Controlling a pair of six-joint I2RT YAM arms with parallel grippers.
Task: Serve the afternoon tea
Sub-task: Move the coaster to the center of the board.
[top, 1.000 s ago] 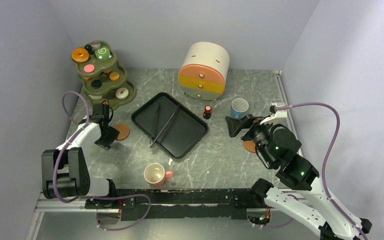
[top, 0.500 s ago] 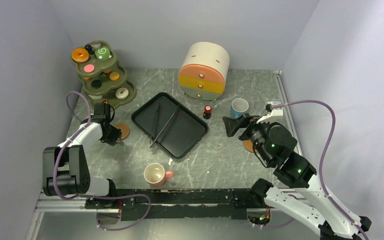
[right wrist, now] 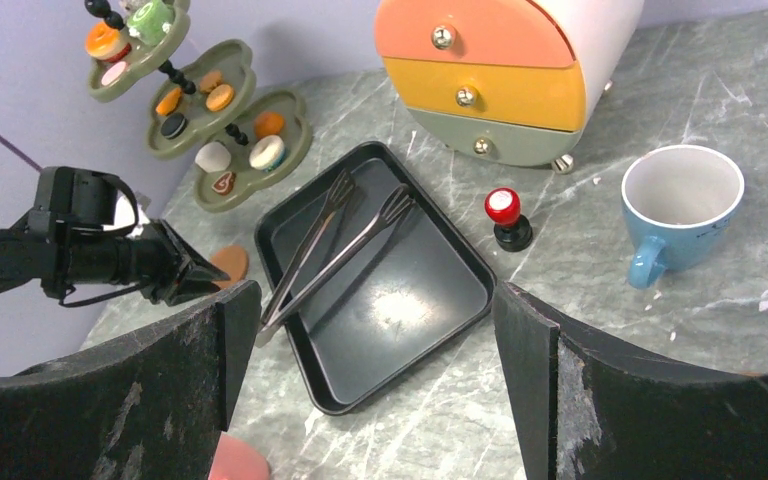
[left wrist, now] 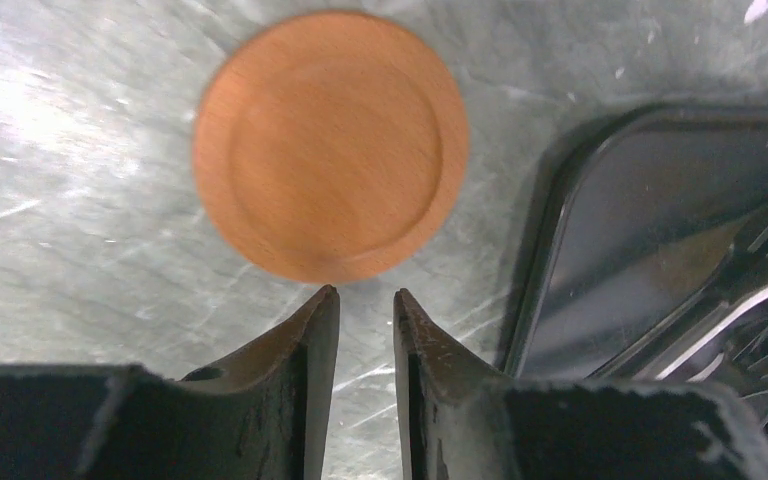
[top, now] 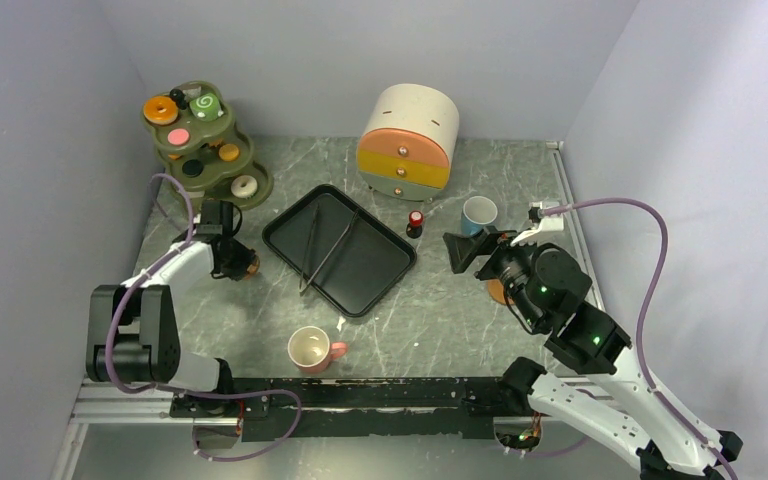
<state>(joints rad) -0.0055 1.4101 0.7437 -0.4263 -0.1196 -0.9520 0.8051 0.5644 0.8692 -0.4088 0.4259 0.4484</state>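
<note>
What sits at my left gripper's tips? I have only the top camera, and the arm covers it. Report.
Observer: The left wrist camera shows the orange saucer flat on the table, bare, just beyond the tips of the left gripper.
Operator: Give me the jaws.
Observer: A narrow gap, nothing between them.
Operator: Now the right side.
Observer: The right gripper stands wide open, holding nothing.
</note>
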